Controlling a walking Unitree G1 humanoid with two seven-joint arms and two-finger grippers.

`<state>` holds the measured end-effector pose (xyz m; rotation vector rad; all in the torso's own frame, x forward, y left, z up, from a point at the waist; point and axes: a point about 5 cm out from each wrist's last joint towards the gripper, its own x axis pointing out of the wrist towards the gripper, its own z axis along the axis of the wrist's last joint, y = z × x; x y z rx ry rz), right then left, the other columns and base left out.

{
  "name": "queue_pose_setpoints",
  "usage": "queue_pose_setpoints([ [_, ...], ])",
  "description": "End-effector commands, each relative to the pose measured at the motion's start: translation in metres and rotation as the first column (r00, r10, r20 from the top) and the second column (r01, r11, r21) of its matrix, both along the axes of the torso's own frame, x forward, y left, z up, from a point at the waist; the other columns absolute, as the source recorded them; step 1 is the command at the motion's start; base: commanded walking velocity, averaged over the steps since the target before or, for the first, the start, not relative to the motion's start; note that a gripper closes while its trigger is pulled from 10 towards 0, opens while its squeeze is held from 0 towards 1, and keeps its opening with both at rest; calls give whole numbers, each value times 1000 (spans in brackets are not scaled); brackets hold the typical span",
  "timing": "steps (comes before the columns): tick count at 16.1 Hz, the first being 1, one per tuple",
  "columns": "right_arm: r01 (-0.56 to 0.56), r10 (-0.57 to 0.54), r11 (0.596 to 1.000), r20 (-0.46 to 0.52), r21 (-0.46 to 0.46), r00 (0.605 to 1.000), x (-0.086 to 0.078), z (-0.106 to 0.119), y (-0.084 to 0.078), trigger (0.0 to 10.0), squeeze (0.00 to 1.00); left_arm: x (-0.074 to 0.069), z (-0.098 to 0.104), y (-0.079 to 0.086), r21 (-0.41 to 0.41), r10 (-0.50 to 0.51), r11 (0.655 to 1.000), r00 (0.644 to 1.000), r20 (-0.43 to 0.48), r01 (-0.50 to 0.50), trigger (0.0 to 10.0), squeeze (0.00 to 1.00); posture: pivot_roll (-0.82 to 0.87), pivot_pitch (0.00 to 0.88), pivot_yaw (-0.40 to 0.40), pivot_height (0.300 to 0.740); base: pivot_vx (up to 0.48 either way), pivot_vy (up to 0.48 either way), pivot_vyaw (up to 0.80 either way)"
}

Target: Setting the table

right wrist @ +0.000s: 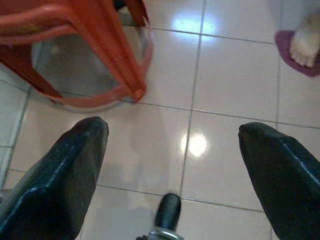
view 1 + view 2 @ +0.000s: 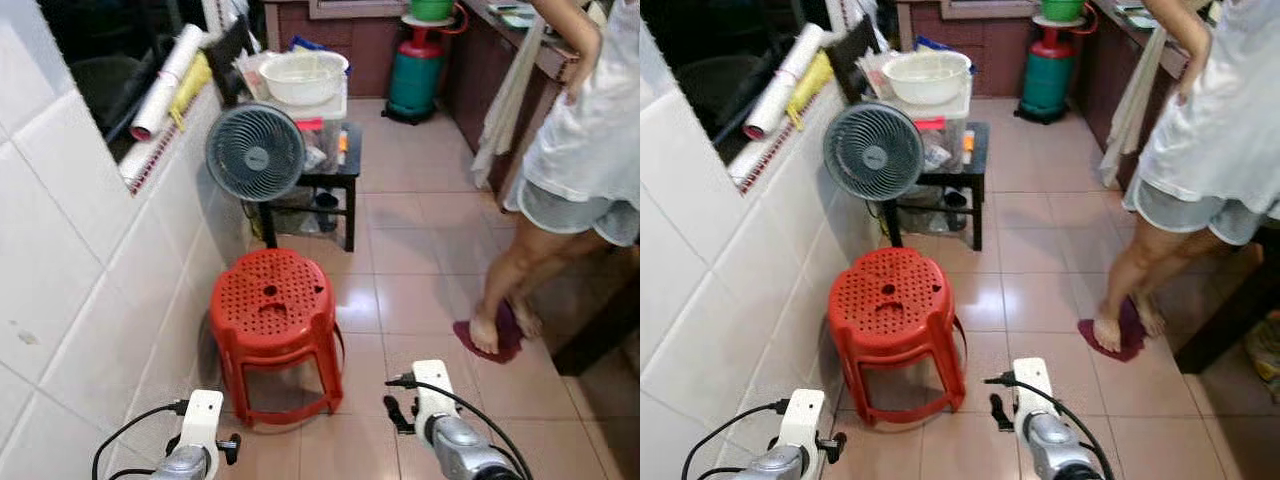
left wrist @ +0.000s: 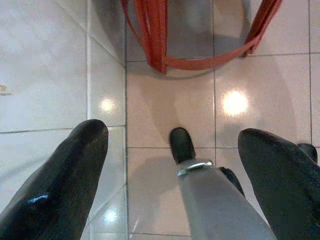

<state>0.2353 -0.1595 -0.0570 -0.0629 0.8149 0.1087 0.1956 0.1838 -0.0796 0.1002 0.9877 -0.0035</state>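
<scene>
A white bowl (image 2: 303, 75) rests on a pale lidded box on a small black side table (image 2: 349, 176) by the tiled wall, well ahead of me. Both arms hang low at the bottom of the eye views, left arm (image 2: 200, 440) and right arm (image 2: 440, 425). In the left wrist view my left gripper (image 3: 172, 134) is open over the floor tiles, with nothing between its fingers. My right gripper (image 1: 173, 127) is open too, above bare tile beside the red stool's leg (image 1: 125, 60).
A red plastic stool (image 2: 272, 320) stands just in front of me against the white tiled wall (image 2: 90, 290). A grey fan (image 2: 255, 152) sits before the side table. A person (image 2: 570, 170) stands at the right by a dark counter. A green gas cylinder (image 2: 415, 75) is at the back.
</scene>
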Motion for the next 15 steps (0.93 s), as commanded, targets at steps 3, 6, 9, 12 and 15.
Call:
queue_pose_setpoints([
  [3, -2, 1, 1000, -15, -21, 1000, -3, -2, -2, 10000, 0, -5, -3, -1, -41, 53, 998, 998, -25, -54, 10000, 0, -160, 0, 21, 740, 0, 0, 0],
  [6, 57, -57, 998, 34, 8, 998, 6, 4, -5, 10000, 0, 15, 7, -10, -102, 87, 991, 995, 54, -81, 10000, 0, -159, 0, 20, 740, 0, 0, 0],
  [9, 85, -88, 996, 108, 32, 990, 28, 21, -4, 10000, 0, 36, 20, -7, -110, 84, 991, 988, 128, -71, 10000, 0, -155, 0, 22, 740, 0, 0, 0],
  [12, 90, -93, 995, 127, 33, 988, 35, 26, -4, 10000, 0, 36, 21, -4, -93, 78, 993, 990, 118, -67, 10000, 0, -159, 0, 25, 740, 0, 0, 0],
  [15, 39, -40, 999, 70, 6, 997, 18, 13, -2, 10000, 0, 15, 8, 4, -62, 71, 996, 997, 42, -69, 10000, 0, -154, 0, 23, 740, 0, 0, 0],
])
